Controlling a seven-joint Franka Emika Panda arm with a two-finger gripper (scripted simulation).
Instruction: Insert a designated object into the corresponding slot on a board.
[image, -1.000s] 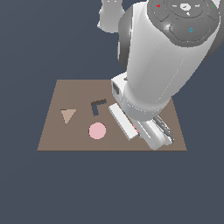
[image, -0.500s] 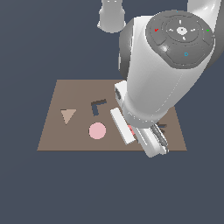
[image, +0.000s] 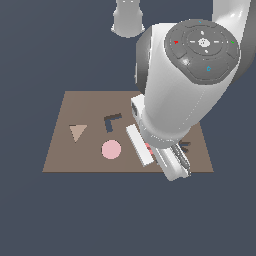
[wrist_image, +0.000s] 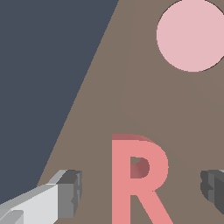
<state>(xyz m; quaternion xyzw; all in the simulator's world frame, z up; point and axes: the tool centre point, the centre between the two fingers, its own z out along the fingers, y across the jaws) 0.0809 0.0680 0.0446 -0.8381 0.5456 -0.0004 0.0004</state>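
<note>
The only readable character is the pink-red letter "R" piece (wrist_image: 139, 179) itself, lying flat on the brown board (wrist_image: 131, 87); there are no brand marks or printed labels.

In the wrist view the gripper (wrist_image: 142, 192) has its jaws wide apart, one dark pad (wrist_image: 70, 192) on each side of the R. The R lies between them, touching neither, a little nearer the pad whose white finger shows. Beyond the R, further from the jaws, sits the pink disc (wrist_image: 191, 35), flat on the board.

In the exterior view the arm's large white body covers most of the board's right part. Only a thin red sliver of the R (image: 148, 148) shows under the hand. A dark L-shaped recess (image: 111, 121), a tan triangle (image: 77, 132) and the pink disc (image: 111, 149) lie to the exterior view's left of the gripper. A dark cutout edge (image: 186, 146) peeks out on the other side.

Compared with half a second ago, the arm has lowered slightly toward the board; the shapes have not moved.
</note>
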